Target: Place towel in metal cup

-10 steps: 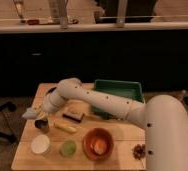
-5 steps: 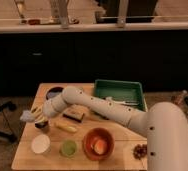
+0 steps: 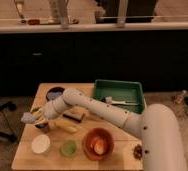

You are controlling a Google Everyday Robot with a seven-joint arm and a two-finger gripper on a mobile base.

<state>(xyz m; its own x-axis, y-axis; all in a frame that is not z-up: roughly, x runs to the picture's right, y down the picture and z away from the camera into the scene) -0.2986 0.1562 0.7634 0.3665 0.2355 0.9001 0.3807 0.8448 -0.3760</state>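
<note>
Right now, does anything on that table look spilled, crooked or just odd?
Nothing looks spilled or broken. The one oddity is a pale towel bunched at the robot's hand, beside the metal cup near the left edge of the table.

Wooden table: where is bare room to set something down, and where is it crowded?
Bare wood lies between the dark blue bowl and green plastic tray, and along the front-left edge by the white round cup. Crowded: around the metal cup, where the gripper hangs.
</note>
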